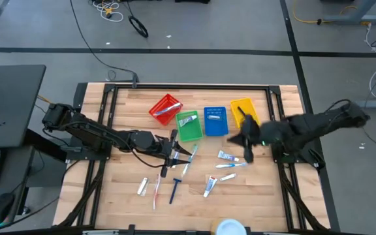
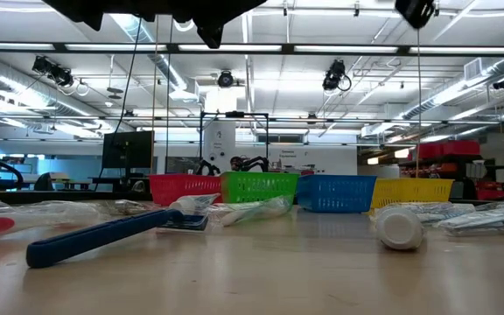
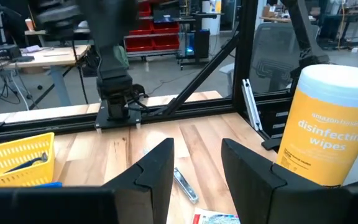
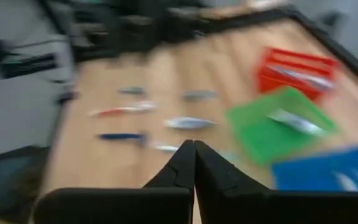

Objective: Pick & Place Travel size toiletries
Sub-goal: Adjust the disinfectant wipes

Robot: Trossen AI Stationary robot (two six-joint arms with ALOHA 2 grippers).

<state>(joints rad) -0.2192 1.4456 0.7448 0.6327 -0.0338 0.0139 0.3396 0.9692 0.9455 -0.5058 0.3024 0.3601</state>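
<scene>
Travel-size toiletries lie scattered across the front half of the wooden counter (image 1: 123,196): a blue-handled razor (image 1: 175,189) and a pale toothbrush (image 1: 156,191) lie side by side near the front, with a small white tube (image 1: 143,187) just to their left, another tube (image 1: 209,186) to their right, and a further tube (image 1: 228,156) with a slim brush (image 1: 226,177) nearer the right arm. Behind them, four small baskets stand in a row across the middle of the counter: red (image 1: 165,108), green (image 1: 188,126), blue (image 1: 215,121) and yellow (image 1: 243,112); the red, green and blue ones each hold a pale item, and a dark-handled piece rests in the yellow one. The left gripper (image 1: 175,155) hovers above the counter just in front of the green basket, its fingers (image 3: 157,171) spread apart with nothing between them, seen from its own wrist camera over bare wood and a small packet. The right gripper (image 1: 248,154) hangs in front of the yellow basket, near the tube on that side, its fingers (image 4: 185,163) pressed together and empty. A round white disc (image 1: 230,228) sits at the counter's front edge, and an orange tub of wipes (image 3: 325,121) stands at the counter's edge in the left wrist view. From counter height, the razor (image 2: 103,234) lies in the foreground with a tube's white cap (image 2: 400,228) to its right, the baskets lined up behind.
</scene>
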